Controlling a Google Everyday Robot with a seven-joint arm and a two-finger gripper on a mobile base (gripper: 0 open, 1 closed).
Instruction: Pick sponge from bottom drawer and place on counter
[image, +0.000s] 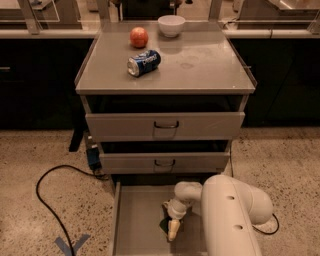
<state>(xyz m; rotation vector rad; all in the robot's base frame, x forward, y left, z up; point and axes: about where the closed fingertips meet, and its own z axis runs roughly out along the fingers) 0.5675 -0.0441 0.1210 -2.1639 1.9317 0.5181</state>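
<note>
Sponge (163, 226): sat dark on the floor of the pulled-out bottom drawer (132, 225), lower centre of the frame. Met at its right edge by the hand (173, 231), pointed downward. Could not tell whether clenched on it or released. Hung from a bulky white arm (230, 220) at lower right. Above, saw two handled drawers (165, 125). Higher, on the tabletop (200, 65), saw a blue can (143, 63) on its side, then an apple (139, 37) and white bowl (171, 25) near the top edge.

Cream gripper (173, 230) at dark green sponge (164, 226) (in grey bottom drawer (135, 222)).
</note>
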